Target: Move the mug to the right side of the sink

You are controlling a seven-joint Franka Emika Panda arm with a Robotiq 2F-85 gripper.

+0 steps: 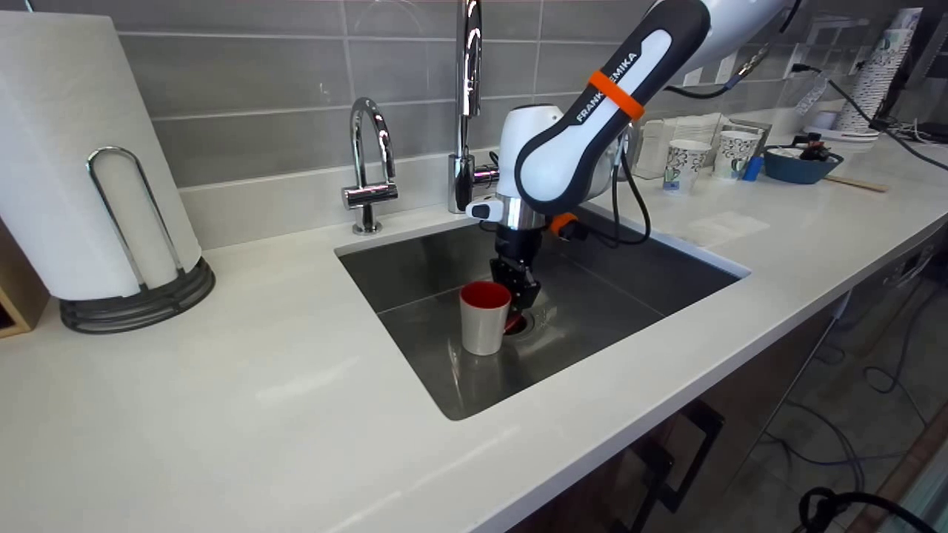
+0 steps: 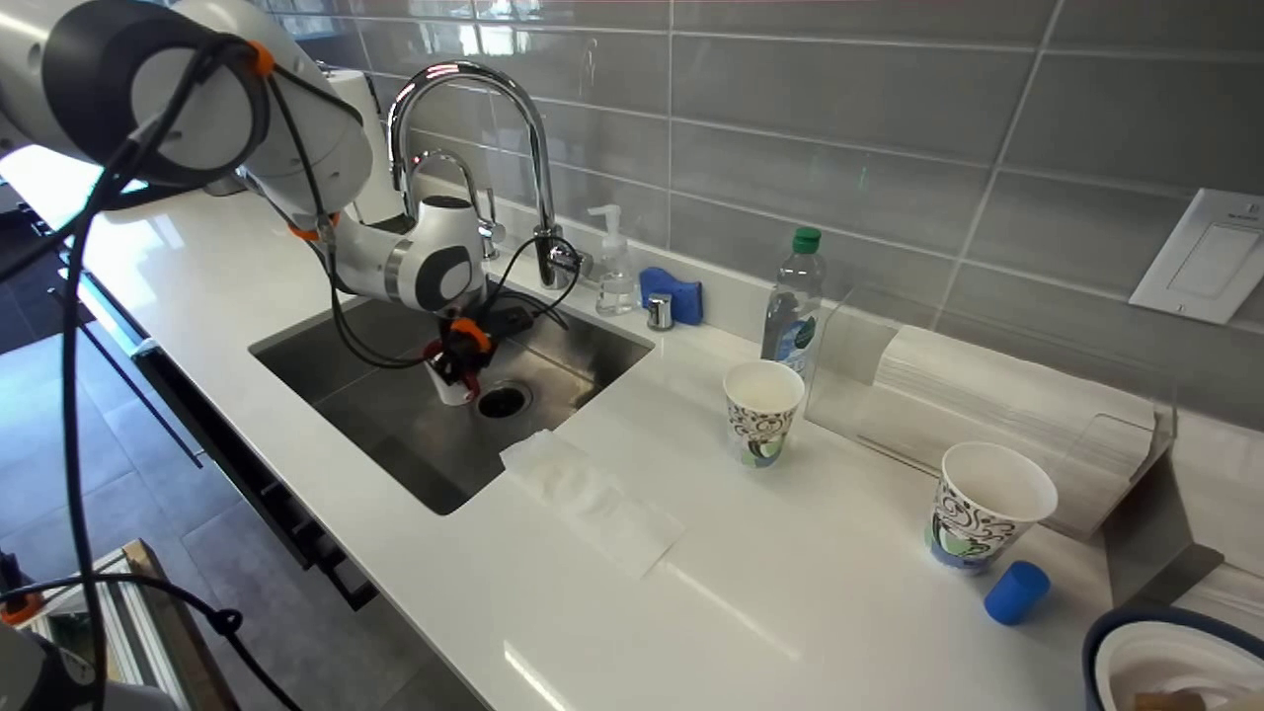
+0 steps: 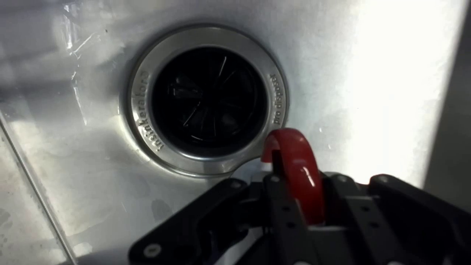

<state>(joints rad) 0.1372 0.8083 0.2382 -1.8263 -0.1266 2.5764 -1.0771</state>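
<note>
White glare burns out part of the sink (image 3: 397, 84) beyond and right of the fingers (image 3: 368, 217) in the wrist view, a small highlight marks the mug's handle (image 3: 294, 162) between them, and in both exterior views the bright surface (image 2: 839, 553) around them carries pale reflections.

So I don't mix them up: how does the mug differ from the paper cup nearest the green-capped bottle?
The mug is plain white outside and red inside; the cup is patterned outside and white inside. The mug is in the sink, the cup on the counter. The gripper is closed on the mug's red handle; the cup is untouched. Both have open tops.
</note>
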